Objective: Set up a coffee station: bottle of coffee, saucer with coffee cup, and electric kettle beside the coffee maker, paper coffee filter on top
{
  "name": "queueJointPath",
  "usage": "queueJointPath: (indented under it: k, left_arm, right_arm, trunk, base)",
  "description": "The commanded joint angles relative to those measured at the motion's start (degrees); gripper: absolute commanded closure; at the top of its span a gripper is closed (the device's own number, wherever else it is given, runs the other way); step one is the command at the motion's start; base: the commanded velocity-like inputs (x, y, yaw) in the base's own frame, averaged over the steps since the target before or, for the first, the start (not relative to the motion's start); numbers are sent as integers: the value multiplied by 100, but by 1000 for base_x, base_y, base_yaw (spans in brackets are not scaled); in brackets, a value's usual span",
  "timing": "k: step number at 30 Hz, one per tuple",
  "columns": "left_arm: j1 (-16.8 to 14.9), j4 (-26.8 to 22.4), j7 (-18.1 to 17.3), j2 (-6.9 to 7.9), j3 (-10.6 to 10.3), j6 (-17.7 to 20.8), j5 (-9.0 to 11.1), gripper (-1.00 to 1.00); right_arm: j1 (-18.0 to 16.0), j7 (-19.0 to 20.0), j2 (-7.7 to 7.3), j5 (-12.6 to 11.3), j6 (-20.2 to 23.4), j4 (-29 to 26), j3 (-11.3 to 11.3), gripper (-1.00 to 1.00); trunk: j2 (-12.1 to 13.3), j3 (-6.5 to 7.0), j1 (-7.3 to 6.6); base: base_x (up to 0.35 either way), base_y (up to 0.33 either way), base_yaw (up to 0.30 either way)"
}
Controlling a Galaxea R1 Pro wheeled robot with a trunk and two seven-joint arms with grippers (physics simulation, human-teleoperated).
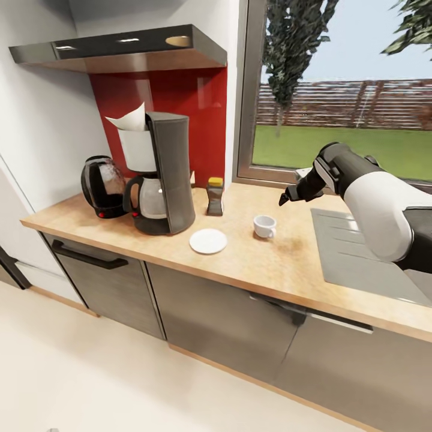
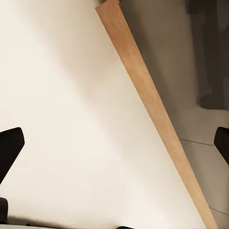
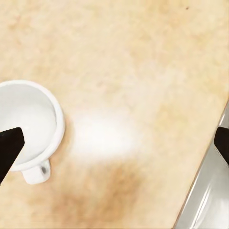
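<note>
Cup (image 1: 264, 226) stands upright on the wooden counter (image 1: 288, 264), apart from the saucer (image 1: 208, 241), which lies just beside the coffee maker (image 1: 161, 174). A paper filter (image 1: 129, 120) sits on top of the maker. Kettle (image 1: 102, 186) stands close on the maker's far side; coffee bottle (image 1: 215, 196) near it toward the window. Right gripper (image 3: 114, 143) hovers over the counter beside the cup, jaws wide apart, nothing held. Left gripper (image 2: 114, 145) faces floor and cabinet base, jaws apart

Right gripper (image 1: 284, 198) fingers (image 3: 9, 150) wide apart.
</note>
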Motion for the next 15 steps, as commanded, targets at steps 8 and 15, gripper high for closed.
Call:
queueJointPath:
  k: [8, 15]
  left_arm:
    - [-2, 2, -21, 2, 45, 60, -11, -100]
    - [-2, 2, -30, 2, 45, 59, -11, -100]
  right_arm:
    - [-3, 58, 6, 54, 13, 95, 13, -100]
    - [-2, 58, 23, 54, 13, 166, 19, -100]
  trunk:
    - [-2, -5, 1]
    - [-2, -5, 1]
  base:
    - [69, 0, 0]
    - [25, 0, 0]
